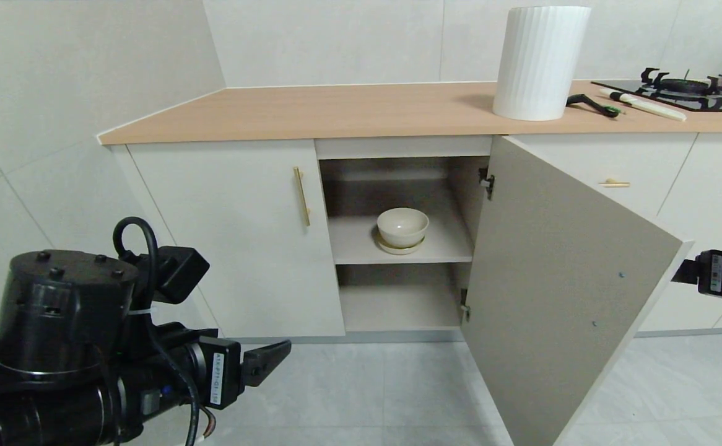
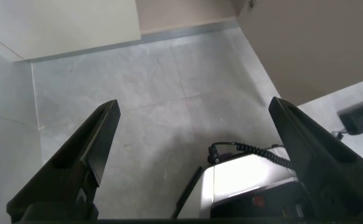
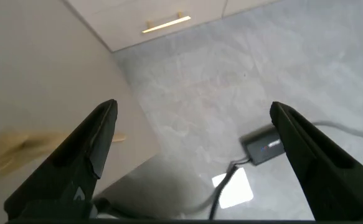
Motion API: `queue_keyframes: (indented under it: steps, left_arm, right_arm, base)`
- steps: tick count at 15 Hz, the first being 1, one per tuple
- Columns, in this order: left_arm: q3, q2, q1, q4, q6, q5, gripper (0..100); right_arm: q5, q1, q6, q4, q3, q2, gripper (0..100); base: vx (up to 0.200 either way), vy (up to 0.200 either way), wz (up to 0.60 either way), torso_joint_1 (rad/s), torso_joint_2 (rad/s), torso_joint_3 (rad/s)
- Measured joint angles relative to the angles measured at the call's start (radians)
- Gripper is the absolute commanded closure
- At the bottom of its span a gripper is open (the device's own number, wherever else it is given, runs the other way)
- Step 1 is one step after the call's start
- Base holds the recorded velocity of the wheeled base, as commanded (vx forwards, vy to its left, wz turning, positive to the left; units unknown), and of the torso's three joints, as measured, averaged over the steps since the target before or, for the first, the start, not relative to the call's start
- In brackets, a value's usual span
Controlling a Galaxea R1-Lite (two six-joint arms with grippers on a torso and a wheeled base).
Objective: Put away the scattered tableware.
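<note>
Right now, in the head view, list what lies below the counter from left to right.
left tool → door handle → bowl → open door

The bowl (image 1: 402, 226) looks like glazed ceramic, cream and glossy, and so does the plate (image 1: 398, 249) beneath it. The surface (image 1: 336, 111) is matt, wood-grained. The open cupboard door (image 1: 559, 279) is smooth and matt; the handle (image 1: 301, 196) on the closed door is brass-coloured metal. The ribbed vase (image 1: 540, 62) is matt white.
</note>
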Motion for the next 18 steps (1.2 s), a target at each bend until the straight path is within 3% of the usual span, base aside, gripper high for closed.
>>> queue_keyframes:
  steps: [5, 12, 14, 18]
  left_arm:
    - [0.0, 0.0, 0.0, -0.001, 0.0, -0.001, 0]
    - [-0.005, 0.0, 0.0, -0.004, 0.0, 0.0, 0]
    - [-0.007, 0.0, 0.001, -0.004, 0.0, 0.0, 0]
    - [-0.007, -0.005, 0.001, -0.002, 0.0, 0.0, 0]
  right_arm:
    - [0.011, 0.067, 0.048, -0.056, 0.042, 0.043, 0]
    - [0.03, 0.348, 0.126, -0.221, 0.093, 0.107, 0]
    - [0.077, 0.418, 0.149, -0.371, 0.095, 0.165, 0]
    - [0.2, 0.496, 0.193, -0.456, 0.125, 0.237, 0]
  base:
    - [0.0, 0.0, 0.0, 0.0, 0.0, 0.0]
    - [0.0, 0.0, 0.0, 0.0, 0.0, 0.0]
    - [0.0, 0.0, 0.0, 0.0, 0.0, 0.0]
    - [0.0, 0.0, 0.0, 0.0, 0.0, 0.0]
